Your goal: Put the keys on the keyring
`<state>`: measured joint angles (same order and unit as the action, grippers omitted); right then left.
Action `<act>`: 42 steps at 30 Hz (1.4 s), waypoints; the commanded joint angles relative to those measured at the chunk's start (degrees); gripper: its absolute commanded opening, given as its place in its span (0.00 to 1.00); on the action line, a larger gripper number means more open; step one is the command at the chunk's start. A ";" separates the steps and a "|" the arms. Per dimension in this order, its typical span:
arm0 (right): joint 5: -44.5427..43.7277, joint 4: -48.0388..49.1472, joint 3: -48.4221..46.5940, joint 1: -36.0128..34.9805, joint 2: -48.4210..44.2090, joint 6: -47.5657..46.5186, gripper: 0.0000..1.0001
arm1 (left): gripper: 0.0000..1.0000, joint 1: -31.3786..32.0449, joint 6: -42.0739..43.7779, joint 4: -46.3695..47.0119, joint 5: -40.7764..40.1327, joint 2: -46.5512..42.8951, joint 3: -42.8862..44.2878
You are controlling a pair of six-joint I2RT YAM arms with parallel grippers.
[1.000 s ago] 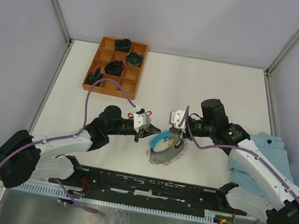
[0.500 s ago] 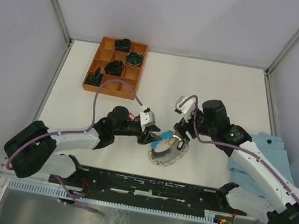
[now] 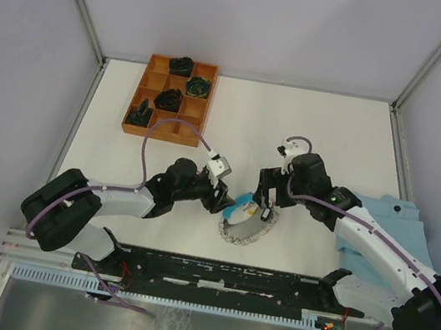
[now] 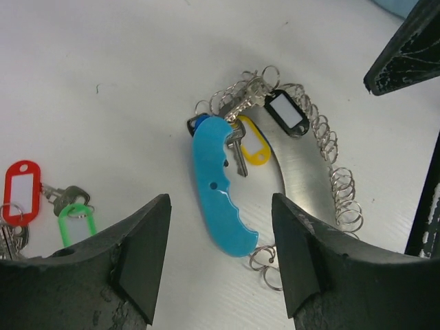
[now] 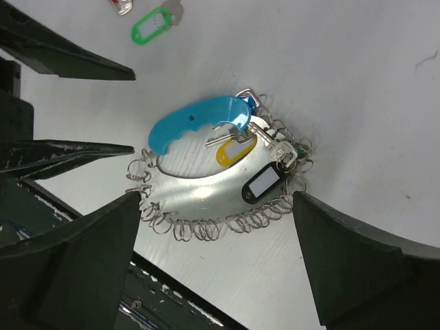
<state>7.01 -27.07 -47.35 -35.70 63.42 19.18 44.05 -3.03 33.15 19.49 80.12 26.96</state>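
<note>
White tabletop (image 3: 336, 133) carries everything. A pale blue cloth (image 3: 401, 225) lies at its right edge, and an orange wooden tray (image 3: 188, 132) of square compartments, several holding dark bundles, sits at the far left.

Both arms reach inward and meet near the middle of the table. The left gripper (image 3: 226, 197) is spread wide and grasps nothing; in its wrist view the jaws frame the blue handle. The right gripper (image 3: 266, 198) is also spread and empty, its jaws framing the whole ring from the other side.

Between them the keyring (image 5: 199, 189) lies flat on the table: a shiny crescent of metal edged with many small wire rings, closed along one side by a curved light-blue handle (image 5: 196, 124). Keys already hang on it in a cluster by one end of the handle, one with a yellow tag (image 5: 230, 152), one with a black tag (image 5: 261, 182).

Loose keys (image 4: 65, 198) lie on the bare table apart from the ring, on the left arm's side, with a red tag (image 4: 20, 189) and a green tag (image 4: 74, 221).
</note>
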 commanded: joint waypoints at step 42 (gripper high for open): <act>-24.77 3.83 3.41 0.55 20.33 37.74 0.19 | 0.61 -0.64 -7.23 0.35 0.63 13.92 3.16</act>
<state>-15.62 -24.43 -44.12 -35.44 83.64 56.16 43.44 -7.66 32.36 18.17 92.88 29.30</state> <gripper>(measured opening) 0.224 0.614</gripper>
